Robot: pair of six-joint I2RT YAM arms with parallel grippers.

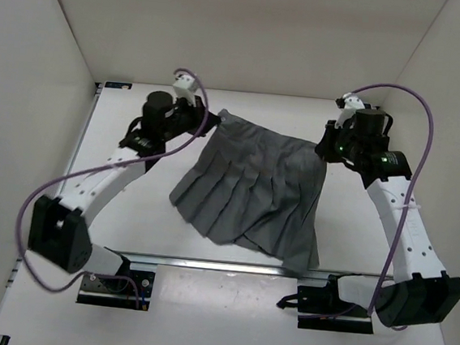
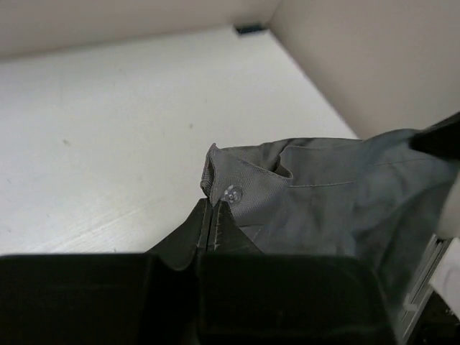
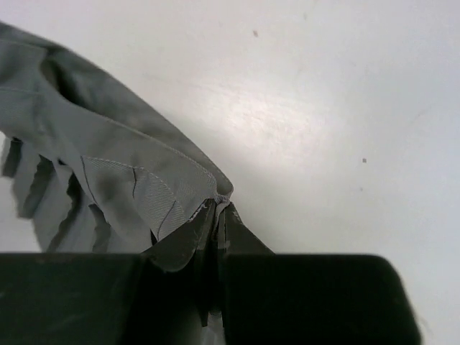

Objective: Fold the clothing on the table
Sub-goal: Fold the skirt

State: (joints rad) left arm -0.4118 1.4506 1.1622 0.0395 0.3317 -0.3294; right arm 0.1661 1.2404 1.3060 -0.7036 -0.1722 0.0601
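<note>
The skirt [image 1: 253, 187] is soft and light. I think it will sag and flop wherever nothing holds it up, and it cannot break (the cloth looks dull, not shiny, so it should not slide out easily). The best places to hold it are the two ends of the waistband [image 1: 270, 137], because the cloth there is thicker and the whole skirt will hang straight from them. Both arms are at those ends. The left gripper [image 2: 213, 219] has its jaws pressed together on the waistband corner, right beside a small pale button [image 2: 231, 192]. The right gripper [image 3: 219, 212] has its jaws pressed together on the other corner, and the cloth bunches up where it is pinched. The skirt is grey and shaped like a fan, with long pleats running from the waistband down to the wide bottom edge. It hangs from both grippers over the white table [image 1: 120, 211], on the far side of the metal rail [image 1: 205, 264]. The waistband is the part farthest from the rail, and it is held high above the table. The wide bottom edge is nearest the rail, and one corner of it reaches right up to the rail. The skirt is spread out, not folded yet.
</note>
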